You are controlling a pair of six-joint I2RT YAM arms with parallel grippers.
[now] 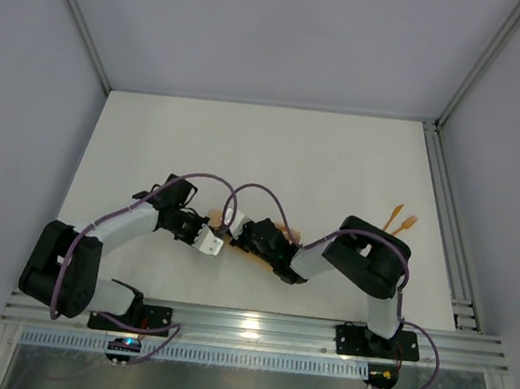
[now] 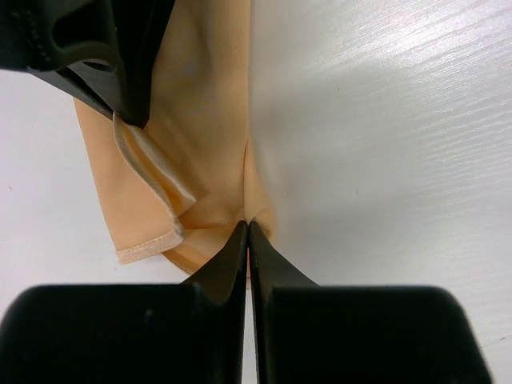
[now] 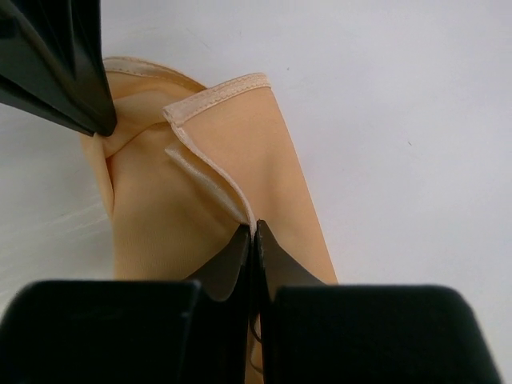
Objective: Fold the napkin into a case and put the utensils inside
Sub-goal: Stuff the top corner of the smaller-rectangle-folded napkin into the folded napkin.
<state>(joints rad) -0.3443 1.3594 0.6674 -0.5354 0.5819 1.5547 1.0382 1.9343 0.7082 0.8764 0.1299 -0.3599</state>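
Observation:
The peach-orange napkin [image 1: 215,218] lies folded into a narrow strip in the middle of the table, mostly hidden under both grippers. My left gripper [image 2: 249,225] is shut, pinching a fold of the napkin [image 2: 200,144] at its tips. My right gripper [image 3: 255,227] is shut on a hemmed edge of the napkin [image 3: 264,160]. From above, the left gripper [image 1: 224,243] and the right gripper [image 1: 243,240] meet tip to tip over the cloth. Two thin orange utensils [image 1: 400,220], one with fork tines, lie on the table to the right, apart from the cloth.
The white table [image 1: 247,146] is bounded by grey walls and a metal rail [image 1: 448,235] along its right side. In each wrist view the other arm's black fingers [image 2: 96,64] show at the upper left, close over the cloth.

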